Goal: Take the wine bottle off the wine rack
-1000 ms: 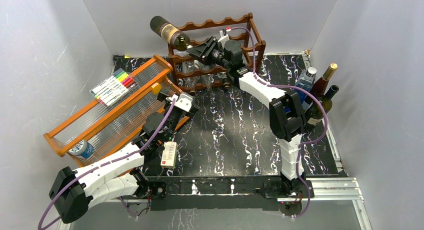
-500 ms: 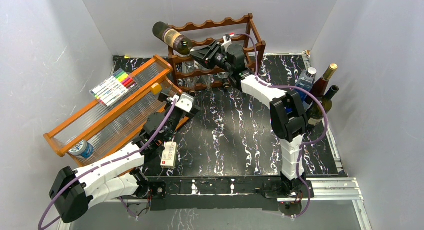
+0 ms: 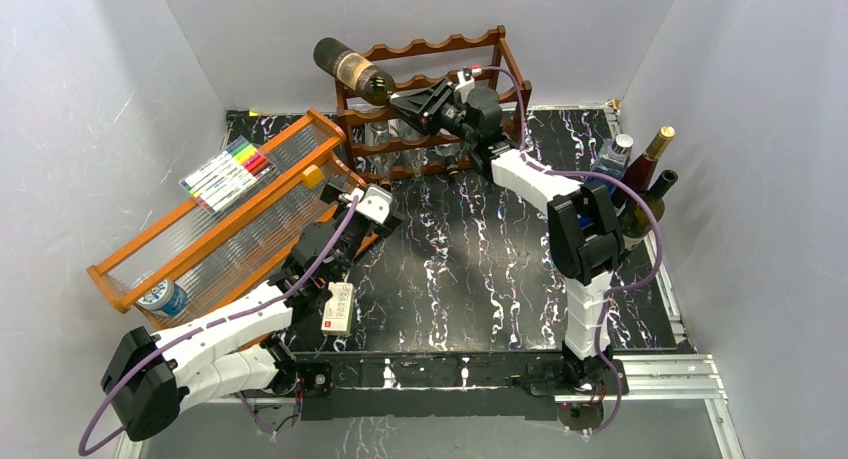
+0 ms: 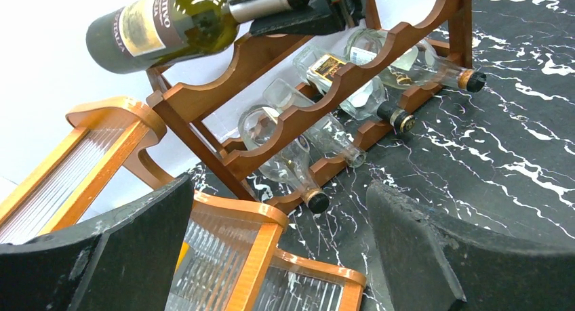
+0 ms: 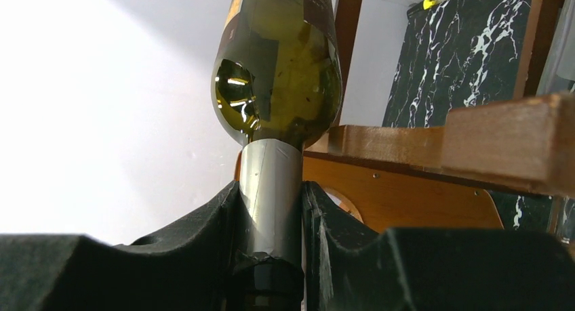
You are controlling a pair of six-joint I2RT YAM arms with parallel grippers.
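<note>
Hidden/cut off: the wine bottle's (image 5: 281, 67) mouth is buried between the pads of the right gripper (image 5: 271, 209). Its base runs off the top of the right wrist view and its label is only partly readable. From the top cam, can't tell whether the bottle's shoulder touches the top rail of the wine rack (image 3: 440, 49) or sits just above it. The lower tiers are half hidden behind the right arm.

R gripper is clamped on the bottle's foil neck. The bottle is tilted, base up and far-left, with the body hanging out past the rack's left end post at top-tier height. L gripper (image 3: 368, 205) has its fingers spread wide and holds nothing. It sits near the right end of the orange tray (image 3: 150, 231).

Vs 1 s ago: the bottle and R gripper have shifted slightly right. L arm is unchanged.

Counts:
- 1 dark bottle held.
- Clear bottles (image 4: 291, 148) in the rack: 3 stoppered necks seen, maybe a 4th.
- 3 standing bottles (image 3: 640, 174) at the right edge.
- 1 marker pack (image 3: 228, 172).
- 1 tape roll (image 3: 160, 297).
- 1 white card (image 3: 338, 309).
</note>
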